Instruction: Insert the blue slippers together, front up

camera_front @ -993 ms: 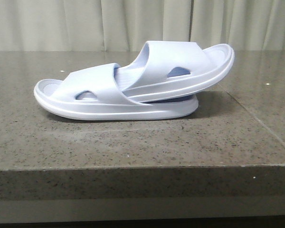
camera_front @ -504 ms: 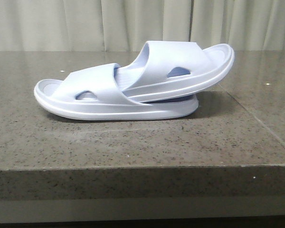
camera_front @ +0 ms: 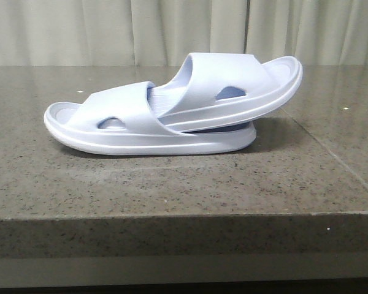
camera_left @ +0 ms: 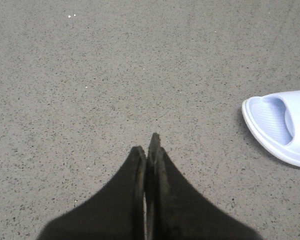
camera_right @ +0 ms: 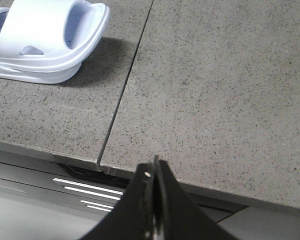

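Fingers of the left gripper pressed together, empty above the counter, right gripper likewise closed, blue slippers nested mid-frame.

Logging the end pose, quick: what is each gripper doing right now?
Left gripper: closed, holding nothing.
Right gripper: closed, holding nothing.

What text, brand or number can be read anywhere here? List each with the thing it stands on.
None. No words, labels, brands, numbers or signs show in any view.
The upper slipper and lower slipper: plain, no print visible.
The stone table: only speckles.
The curtain: plain.
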Available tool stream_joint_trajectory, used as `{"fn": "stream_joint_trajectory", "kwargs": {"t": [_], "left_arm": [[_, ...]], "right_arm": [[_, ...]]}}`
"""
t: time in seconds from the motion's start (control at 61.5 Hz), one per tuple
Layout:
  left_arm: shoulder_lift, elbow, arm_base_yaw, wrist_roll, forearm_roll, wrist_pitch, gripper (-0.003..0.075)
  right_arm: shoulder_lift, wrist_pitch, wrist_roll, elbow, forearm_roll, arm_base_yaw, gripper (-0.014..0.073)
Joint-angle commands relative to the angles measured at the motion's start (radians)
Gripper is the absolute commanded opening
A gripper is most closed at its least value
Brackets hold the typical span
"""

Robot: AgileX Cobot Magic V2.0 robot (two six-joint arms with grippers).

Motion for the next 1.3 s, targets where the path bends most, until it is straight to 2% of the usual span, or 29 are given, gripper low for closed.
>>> {"fn": "stream_joint_trajectory", "kwargs": {"t": [0.0, 0.13, 0.195, 0.309, 0.407, 0.504, 0.846, 0.976, 1.286], "left_arm": [[0.000, -0.022, -0.004, 0.003, -0.008, -0.085, -0.0020], [-0.025, 0.017, 0.035, 0.029, -0.042, -0.116, -0.0020], [-0.046, 0.052, 0.084, 0.042, -0.090, -0.173, -0.0020], [-0.087, 0.148, 0.186, 0.158, -0.209, -0.313, -0.0020], [-0.159, 0.239, 0.236, 0.163, -0.210, -0.388, -0.0020], [-0.238, 0.307, 0.236, 0.163, -0.172, -0.425, -0.0020], [-0.510, 0.508, 0.221, 0.163, -0.196, -0.523, -0.0020], [-0.621, 0.603, 0.214, 0.163, -0.196, -0.600, -0.0020], [-0.619, 0.711, 0.150, 0.163, -0.175, -0.719, -0.0020]], "right_arm": [[0.009, -0.059, 0.000, -0.020, 0.002, 0.003, -0.0118], [0.009, -0.059, 0.000, -0.020, 0.002, 0.003, -0.0118], [0.009, -0.059, 0.000, -0.020, 0.002, 0.003, -0.0118], [0.009, -0.059, 0.000, -0.020, 0.002, 0.003, -0.0118], [0.009, -0.059, 0.000, -0.020, 0.002, 0.003, -0.0118], [0.009, -0.059, 0.000, -0.020, 0.002, 0.003, -0.0118], [0.009, -0.059, 0.000, -0.020, 0.002, 0.003, -0.0118], [0.009, -0.059, 0.000, -0.020, 0.002, 0.003, -0.0118], [0.009, -0.054, 0.000, -0.020, 0.002, 0.003, -0.0118]]}}
